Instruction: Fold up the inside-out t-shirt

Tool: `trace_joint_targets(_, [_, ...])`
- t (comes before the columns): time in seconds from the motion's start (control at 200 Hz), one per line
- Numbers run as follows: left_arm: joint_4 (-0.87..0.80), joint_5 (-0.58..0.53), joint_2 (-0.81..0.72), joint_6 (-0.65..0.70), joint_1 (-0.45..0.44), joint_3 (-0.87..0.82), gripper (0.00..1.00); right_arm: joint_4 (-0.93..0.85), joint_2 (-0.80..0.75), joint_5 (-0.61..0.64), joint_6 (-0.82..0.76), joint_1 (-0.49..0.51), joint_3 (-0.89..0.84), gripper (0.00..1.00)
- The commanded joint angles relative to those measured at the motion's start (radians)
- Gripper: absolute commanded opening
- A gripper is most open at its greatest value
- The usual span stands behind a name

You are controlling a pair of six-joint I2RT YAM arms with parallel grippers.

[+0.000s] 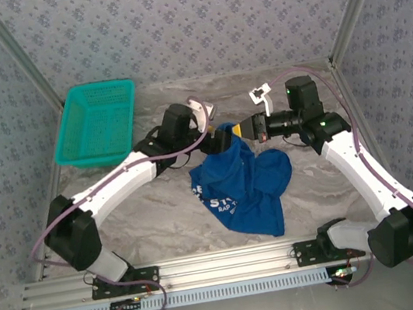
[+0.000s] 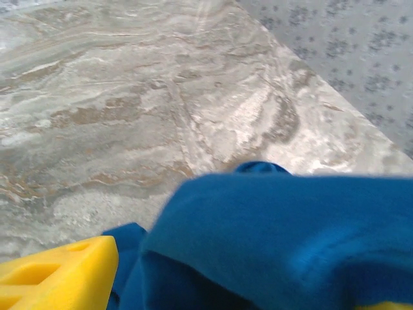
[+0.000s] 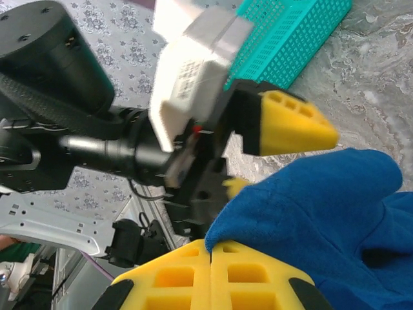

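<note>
The inside-out t-shirt (image 1: 243, 184) is royal blue and lies crumpled at mid-table, with a pale print on its near left part. One end is lifted to where both grippers meet. My right gripper (image 1: 243, 129) is shut on the edge of the cloth; its yellow pads (image 3: 187, 278) pinch a fold of the t-shirt (image 3: 322, 219). My left gripper (image 1: 215, 134) faces it, open. Its yellow fingers (image 3: 290, 123) stand wide apart, with the raised cloth (image 2: 277, 239) draped between them. In the left wrist view one yellow finger (image 2: 58, 271) is at the lower left.
A teal mesh basket (image 1: 96, 124) stands at the back left of the marbled table (image 1: 159, 202). Patterned walls close in the back and both sides. The near edge carries an aluminium rail (image 1: 224, 266) with both arm bases.
</note>
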Motion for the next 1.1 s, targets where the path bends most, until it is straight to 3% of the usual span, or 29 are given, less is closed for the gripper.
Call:
trace_joint_targets(0.0, [0.08,-0.124,0.045,-0.07,0.023,0.034,0.73,-0.054,-0.03,-0.033,-0.066,0.004,-0.009,0.0])
trace_joint_targets(0.115, [0.014,-0.239,0.117,-0.1,0.043,0.107,0.58,-0.088,-0.06,0.006,-0.092,-0.007,-0.006,0.0])
trace_joint_targets(0.19, [-0.075,-0.265,0.132,-0.12,0.07,0.142,0.48,-0.138,-0.078,0.134,-0.112,-0.016,0.01,0.0])
trace_joint_targets(0.285, [-0.057,-0.07,0.073,-0.197,0.133,0.099,0.36,-0.204,-0.09,0.379,-0.129,0.003,0.017,0.0])
trace_joint_targets(0.41, [0.005,0.183,-0.012,-0.293,0.18,0.039,0.25,-0.18,-0.118,0.595,-0.139,0.076,-0.015,0.0])
trace_joint_targets(0.65, [0.184,0.509,-0.058,-0.445,0.207,-0.053,0.31,-0.164,-0.104,0.846,-0.178,0.211,-0.017,0.0])
trace_joint_targets(0.759, [0.138,0.46,-0.108,-0.417,0.221,-0.078,0.35,-0.189,-0.08,0.921,-0.18,0.232,-0.011,0.0])
trace_joint_targets(0.959, [-0.116,0.163,-0.168,-0.242,0.21,-0.075,0.3,-0.19,-0.064,0.946,-0.193,0.262,0.002,0.0])
trace_joint_targets(1.094, [-0.144,0.093,-0.186,-0.147,0.116,-0.068,0.49,-0.129,-0.066,0.799,-0.189,0.262,-0.007,0.0])
